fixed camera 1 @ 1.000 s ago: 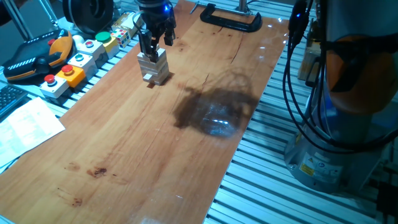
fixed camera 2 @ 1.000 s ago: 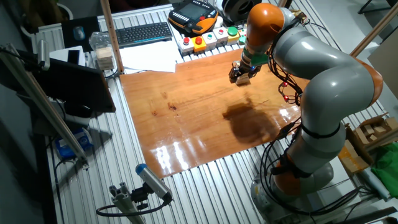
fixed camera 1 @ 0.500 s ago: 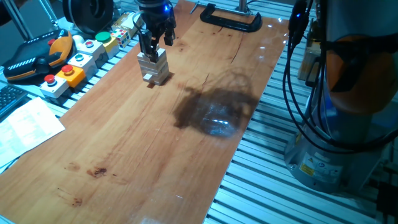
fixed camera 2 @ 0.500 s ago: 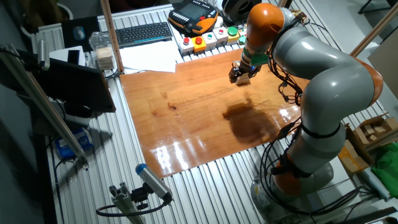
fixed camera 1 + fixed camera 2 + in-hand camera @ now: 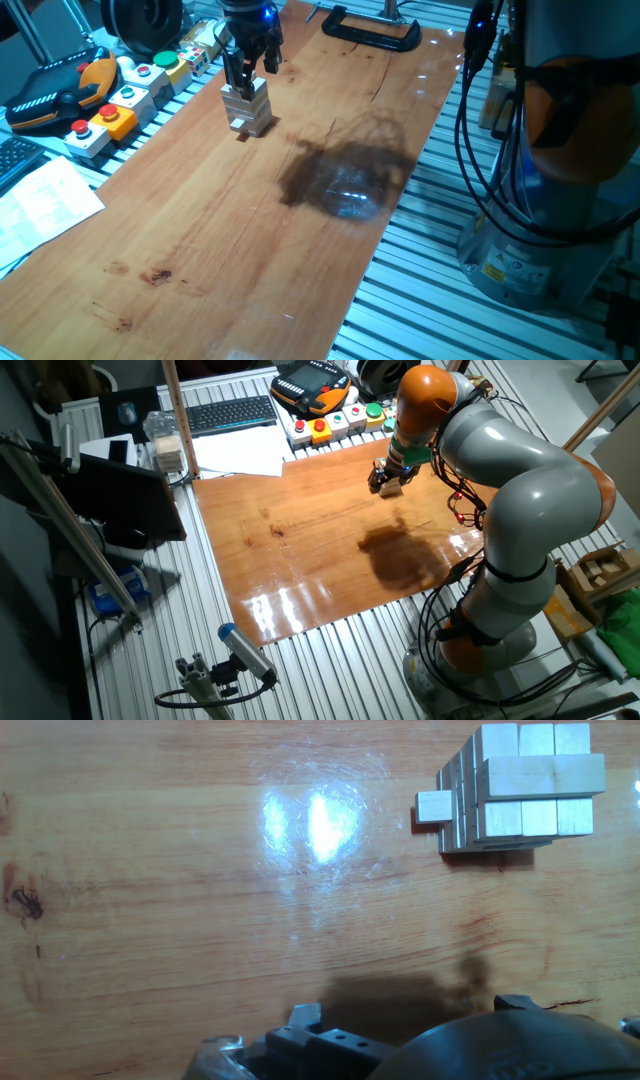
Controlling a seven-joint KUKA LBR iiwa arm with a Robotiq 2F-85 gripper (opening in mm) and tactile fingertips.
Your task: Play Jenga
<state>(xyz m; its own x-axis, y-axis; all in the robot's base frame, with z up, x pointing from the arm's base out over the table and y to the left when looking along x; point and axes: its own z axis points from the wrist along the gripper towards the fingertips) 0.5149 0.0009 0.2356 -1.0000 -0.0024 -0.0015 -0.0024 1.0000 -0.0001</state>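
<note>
One big wooden table top (image 5: 250, 230) fills the near part of one fixed view, bare and shiny, with a dark shadow and a bright spot of light on it. At its near left corner lies some white paper (image 5: 40, 205).

Farther along, close to the left edge of the wood, stands the Jenga tower (image 5: 247, 108). It is a small stack of pale wooden blocks laid crosswise in a few layers. In the hand view the Jenga tower sits in the top right corner, and one block (image 5: 434, 806) pokes out from its side (so it looks partly pushed out already, but not free).

Higher up and off to one side of the tower hangs the gripper (image 5: 250, 72), black, pointing down. Its fingers are well above the top of the stack. They are apart, not squeezed on a block, though the pictures are small there, and the hand view shows only a dark lump at the bottom.

Beside the tower, off the wood, sit grey boxes with red, green and orange buttons (image 5: 120, 95). At the far end of the board lies a black clamp (image 5: 370, 33).

I think the game is only just started. The tower is standing, no loose block lies on the table, and the poking block must be pulled out and put on top.
</note>
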